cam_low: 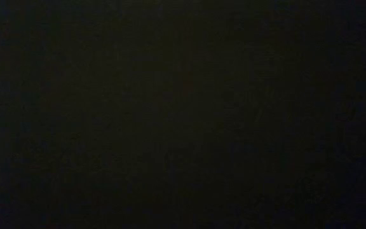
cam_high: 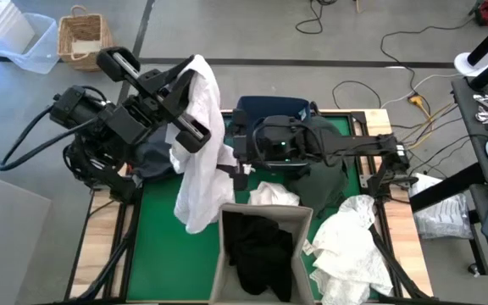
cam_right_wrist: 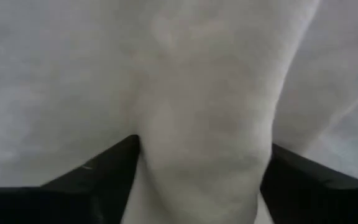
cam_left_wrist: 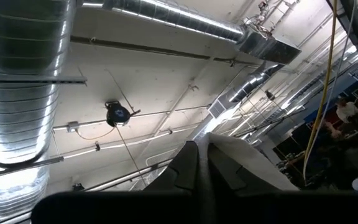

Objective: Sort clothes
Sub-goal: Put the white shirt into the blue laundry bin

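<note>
You see a white garment (cam_high: 200, 144) draped off the dark left gripper (cam_high: 195, 93), black clothes (cam_high: 259, 246) in the beige bin (cam_high: 224, 254), a dark green garment (cam_high: 324, 174) far right, a white wrinkly garment (cam_high: 350, 246) near right, a green table mat (cam_high: 155, 246), a navy blue bin (cam_high: 269, 107)

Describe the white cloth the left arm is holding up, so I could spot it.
Start at the green table. Over its left half, the left pincer lifts a long white garment, raised high with its tail hanging down towards the beige bin. Unlike the crumpled white pieces lying flat, it dangles.
</note>
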